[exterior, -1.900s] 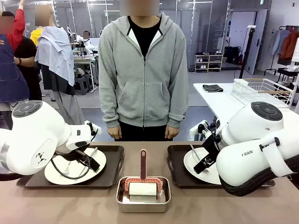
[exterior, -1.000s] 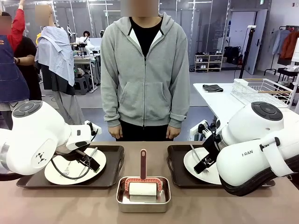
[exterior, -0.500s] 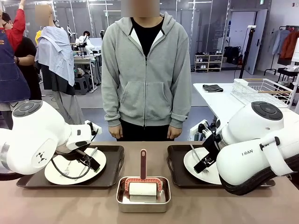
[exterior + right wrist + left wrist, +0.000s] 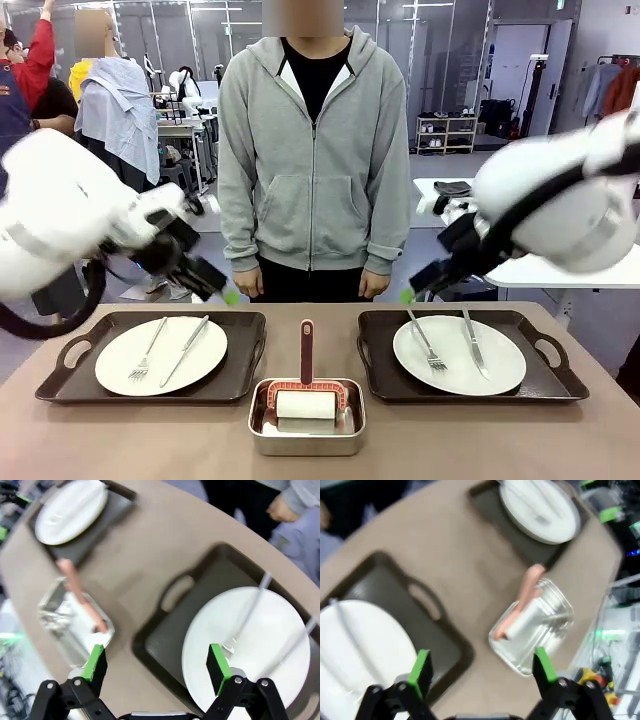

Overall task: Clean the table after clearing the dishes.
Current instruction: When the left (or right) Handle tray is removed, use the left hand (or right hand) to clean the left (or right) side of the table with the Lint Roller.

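Table [image 4: 420, 440] holds trays [image 4: 245, 350] with plates [image 4: 120, 355], pan [image 4: 257, 425] with roller [image 4: 305, 405].

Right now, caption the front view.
Left pincer and right pincer hover open above the table; two plates sit on trays.

The table [image 4: 150, 440] is viewed from the robot's side by the front camera, facing the person [image 4: 310, 150] beyond the steel pan [image 4: 305, 443]. The pan is looked down on from above by both wrist cameras, so it is shared by all three views.
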Available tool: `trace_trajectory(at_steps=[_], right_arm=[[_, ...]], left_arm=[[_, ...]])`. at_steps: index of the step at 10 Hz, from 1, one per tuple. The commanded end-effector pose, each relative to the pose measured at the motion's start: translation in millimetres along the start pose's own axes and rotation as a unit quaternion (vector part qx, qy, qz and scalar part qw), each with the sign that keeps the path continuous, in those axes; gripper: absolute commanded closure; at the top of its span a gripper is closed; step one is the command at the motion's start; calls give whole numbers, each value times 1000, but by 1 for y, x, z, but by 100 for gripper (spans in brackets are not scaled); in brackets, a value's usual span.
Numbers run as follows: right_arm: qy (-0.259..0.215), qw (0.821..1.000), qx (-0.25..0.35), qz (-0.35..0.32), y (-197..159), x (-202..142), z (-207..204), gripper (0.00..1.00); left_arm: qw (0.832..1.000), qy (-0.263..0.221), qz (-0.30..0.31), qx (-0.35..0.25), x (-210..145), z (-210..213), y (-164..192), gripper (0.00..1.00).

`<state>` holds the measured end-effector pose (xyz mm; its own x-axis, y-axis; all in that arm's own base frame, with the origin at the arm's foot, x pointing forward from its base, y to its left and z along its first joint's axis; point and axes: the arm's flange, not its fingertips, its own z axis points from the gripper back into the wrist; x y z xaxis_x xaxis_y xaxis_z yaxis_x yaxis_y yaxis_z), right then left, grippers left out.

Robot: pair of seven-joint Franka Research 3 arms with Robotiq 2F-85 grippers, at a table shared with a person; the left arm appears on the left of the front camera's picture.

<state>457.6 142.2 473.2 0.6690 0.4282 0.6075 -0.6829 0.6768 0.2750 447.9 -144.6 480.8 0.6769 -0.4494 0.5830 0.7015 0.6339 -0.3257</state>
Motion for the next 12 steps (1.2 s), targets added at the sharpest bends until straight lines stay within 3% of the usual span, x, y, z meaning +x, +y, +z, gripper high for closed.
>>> trace_trajectory(at_steps=[1,3,5,6,7,12], right_arm=[[-12,989,134,-65,-49,-10,4,0],[-55,955,267,-118,-65,-19,13,0],[-67,936,302,-171,-72,-25,10,0],[-64,937,291,-180,-73,-24,5,0],[-83,938,306,-138,-69,-37,21,0],[-83,938,306,-138,-69,-37,21,0]], left_arm=[[988,-6,84,-126,-4,23,58,0],[963,-31,134,-230,-17,32,77,0],[938,-19,235,-256,-35,17,93,0],[937,-16,234,-258,-40,13,94,0],[948,-39,186,-253,-46,26,93,0],[948,-39,186,-253,-46,26,93,0]])
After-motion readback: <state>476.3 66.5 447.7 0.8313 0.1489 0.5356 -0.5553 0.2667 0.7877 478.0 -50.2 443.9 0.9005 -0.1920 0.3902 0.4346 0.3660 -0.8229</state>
